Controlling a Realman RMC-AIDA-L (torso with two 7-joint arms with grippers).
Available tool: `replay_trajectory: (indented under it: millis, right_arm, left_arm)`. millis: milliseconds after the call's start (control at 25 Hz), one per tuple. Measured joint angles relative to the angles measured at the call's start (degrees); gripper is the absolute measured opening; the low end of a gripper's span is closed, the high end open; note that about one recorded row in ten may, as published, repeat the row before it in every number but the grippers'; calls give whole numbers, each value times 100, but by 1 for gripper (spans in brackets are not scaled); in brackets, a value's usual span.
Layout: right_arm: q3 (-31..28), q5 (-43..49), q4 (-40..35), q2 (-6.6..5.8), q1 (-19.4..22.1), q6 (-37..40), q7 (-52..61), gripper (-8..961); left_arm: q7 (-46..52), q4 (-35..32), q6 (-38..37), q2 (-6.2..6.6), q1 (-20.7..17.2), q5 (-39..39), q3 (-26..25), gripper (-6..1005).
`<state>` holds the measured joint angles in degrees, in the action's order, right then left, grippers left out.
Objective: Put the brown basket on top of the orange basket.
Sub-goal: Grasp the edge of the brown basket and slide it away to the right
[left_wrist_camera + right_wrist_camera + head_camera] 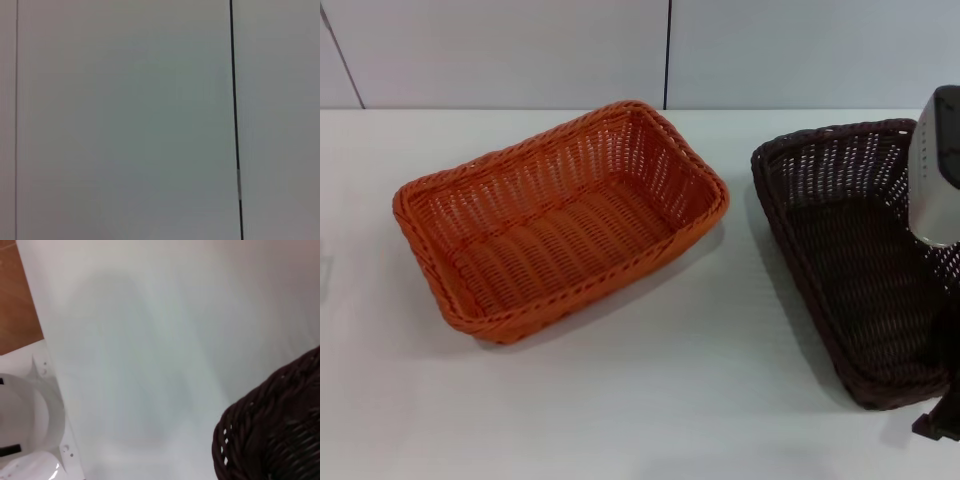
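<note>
The orange basket (560,220) sits empty on the white table (650,400), left of centre in the head view. The brown basket (860,260) sits empty on the table at the right, apart from the orange one. My right arm (940,170) hangs over the brown basket's right side. A dark part of my right gripper (940,415) shows at that basket's near right corner. The right wrist view shows one corner of the brown basket (272,435) on the table. My left gripper is out of view.
A white panelled wall (520,50) with a dark seam (234,120) stands behind the table. The right wrist view shows the table's edge, wooden floor (15,305) beyond it and a white part of the robot's body (25,430).
</note>
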<state>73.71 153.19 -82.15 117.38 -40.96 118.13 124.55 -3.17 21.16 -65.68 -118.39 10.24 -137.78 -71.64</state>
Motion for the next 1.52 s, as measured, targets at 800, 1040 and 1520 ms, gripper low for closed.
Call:
replay_trajectory:
  millis: [800, 1040, 1520]
  right_arm:
    - [181, 289, 595, 141, 109, -985, 0, 685]
    - [485, 266, 320, 157, 230, -988, 8, 671]
    - [741, 272, -698, 162, 641, -915, 54, 251]
  left_arm:
    - [0, -148, -19, 9, -15, -5, -122, 785]
    - [3, -166, -35, 9, -22, -3, -140, 785]
    - [49, -175, -17, 9, 2, -4, -199, 785]
